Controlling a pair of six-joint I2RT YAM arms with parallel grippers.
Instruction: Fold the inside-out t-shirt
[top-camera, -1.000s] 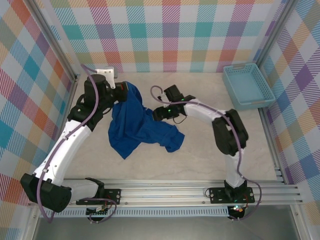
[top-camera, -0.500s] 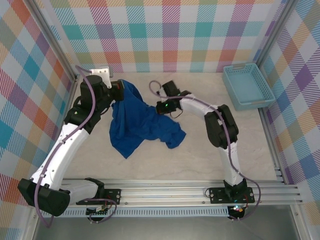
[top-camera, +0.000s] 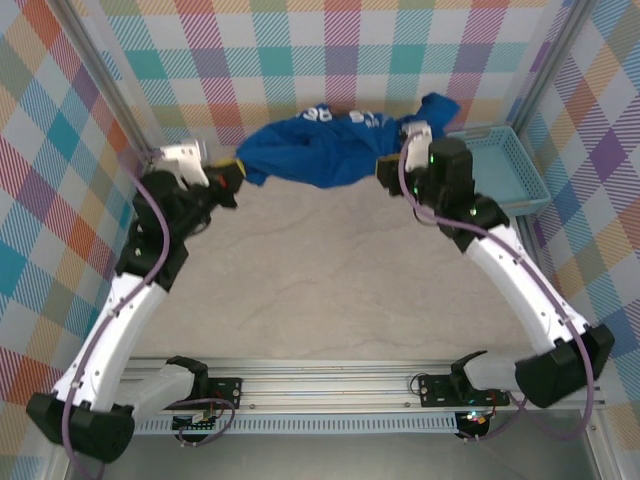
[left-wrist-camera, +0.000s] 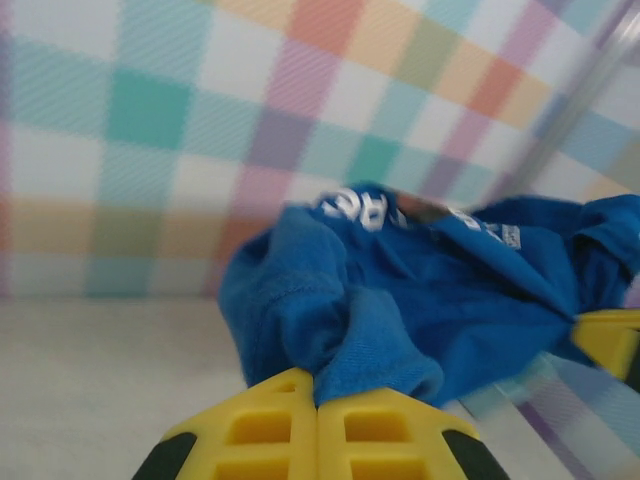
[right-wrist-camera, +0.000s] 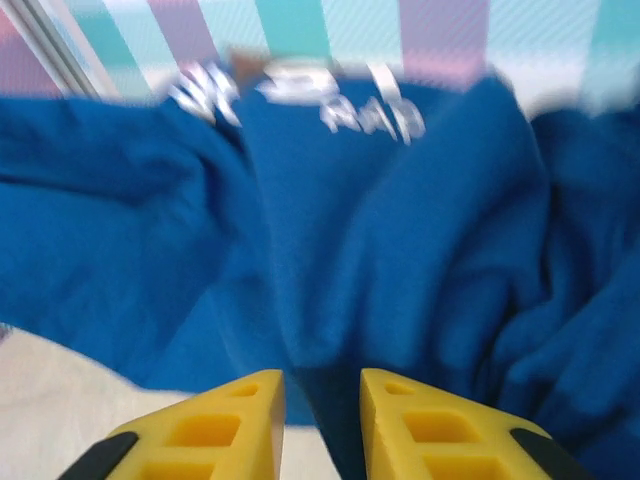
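The inside-out t-shirt (top-camera: 310, 150) is royal blue with white print and hangs bunched in the air in front of the back wall, stretched between both arms. My left gripper (top-camera: 232, 172) is shut on its left end. In the left wrist view the yellow jaws (left-wrist-camera: 318, 402) meet, with a fold of the t-shirt (left-wrist-camera: 420, 290) pinched at their tips. My right gripper (top-camera: 397, 160) holds the right end. In the right wrist view its jaws (right-wrist-camera: 322, 400) stand slightly apart on a dark fold of the t-shirt (right-wrist-camera: 350, 230) that runs down between them. A loose flap rises above the right wrist.
A light-blue lattice basket (top-camera: 497, 172) stands at the back right, close behind the right arm. The beige table top (top-camera: 320, 280) lies bare below the hanging cloth. Checked walls close in the back and both sides. A metal rail (top-camera: 350, 385) runs along the near edge.
The shirt lay partly crumpled on the table, with one end held high by the left gripper and the right gripper low at the rest. Both arms have now lifted it off the table and spread it out between them near the back wall.
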